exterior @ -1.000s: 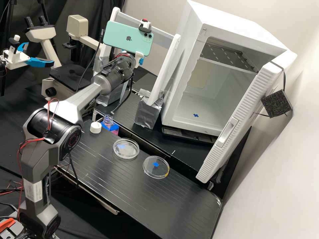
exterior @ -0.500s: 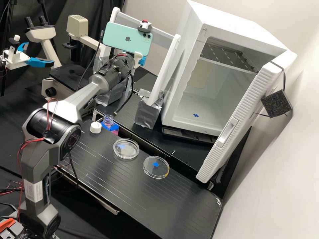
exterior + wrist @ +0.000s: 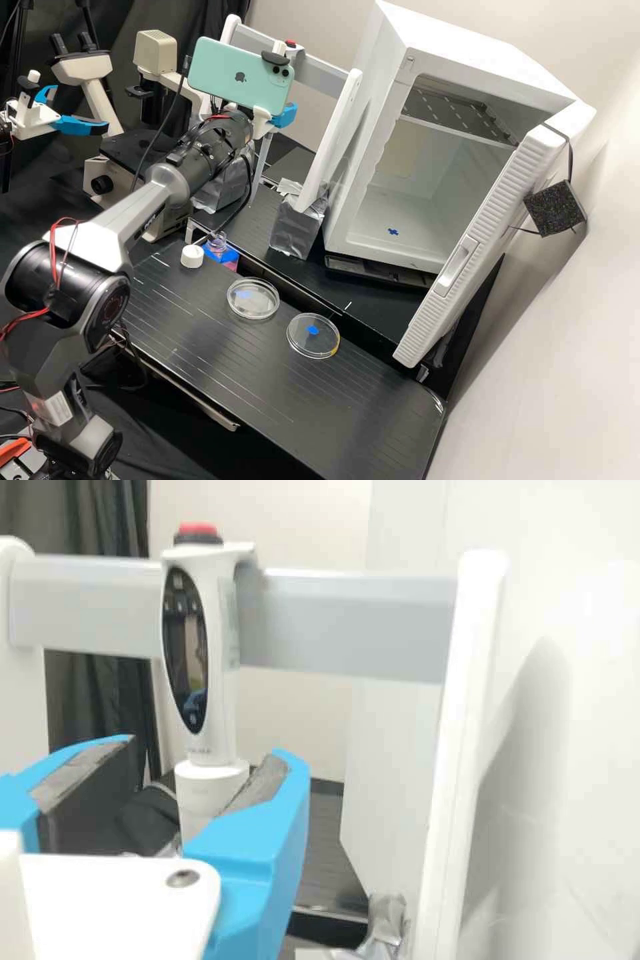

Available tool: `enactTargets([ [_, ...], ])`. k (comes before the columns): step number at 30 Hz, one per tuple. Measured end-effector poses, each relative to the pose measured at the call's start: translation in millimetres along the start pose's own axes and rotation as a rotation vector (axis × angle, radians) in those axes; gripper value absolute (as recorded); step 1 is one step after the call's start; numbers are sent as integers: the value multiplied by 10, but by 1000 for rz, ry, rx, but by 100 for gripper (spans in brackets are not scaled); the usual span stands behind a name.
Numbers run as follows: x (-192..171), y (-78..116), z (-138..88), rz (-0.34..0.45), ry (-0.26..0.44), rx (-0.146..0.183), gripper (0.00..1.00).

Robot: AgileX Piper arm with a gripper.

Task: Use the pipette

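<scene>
In the high view the gripper (image 3: 285, 115) is at the rack, partly hidden by the phone on the wrist, with a blue finger showing. The pipette's red top (image 3: 291, 44) stands out above the rack bar. From the wrist, the gripper (image 3: 207, 748) is open with nothing held. Beyond its fingers the white pipette (image 3: 212, 715) hangs upright on the grey bar, its dark display facing sideways and its lower part hidden by a finger. Two clear dishes (image 3: 253, 300) (image 3: 313, 335) lie on the bench near an uncapped bottle (image 3: 217, 244) of pink liquid.
A white cap (image 3: 192, 256) sits beside the bottle. The rack's white upright (image 3: 330, 143) stands between the gripper and the open white incubator (image 3: 393, 133). A microscope (image 3: 157, 53) is behind the arm, and another blue-fingered gripper (image 3: 80, 125) is at far left.
The arm and its phone have swung left, mostly in the last half second, and more of the blue finger shows beside the phone. Dishes, bottle and cap have not moved.
</scene>
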Motion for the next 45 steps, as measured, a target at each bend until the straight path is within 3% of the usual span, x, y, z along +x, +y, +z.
enactTargets([
  [1, -41, -17, 14, 31, 8, -6, 100],
  [5, -290, -81, 44, 48, 12, 26, 100],
  [6, -368, -101, 90, 69, 0, 14, 100],
  [9, -669, -89, 310, 218, -24, 21, 100],
  [12, -831, -45, 282, 306, 85, 54, 100],
  [14, -988, -124, 359, 361, 149, 12, 100],
  [15, -1069, -154, 407, 389, 165, 8, 100],
  [19, -1319, -233, 578, 474, 201, 48, 100],
  [23, -1439, -316, 721, 566, 287, 41, 100],
  [26, -1489, -428, 903, 572, 276, 91, 100],
  [30, -1489, -489, 988, 581, 288, 114, 100],
  [45, -1434, -516, 1032, 566, 273, 113, 100],
])
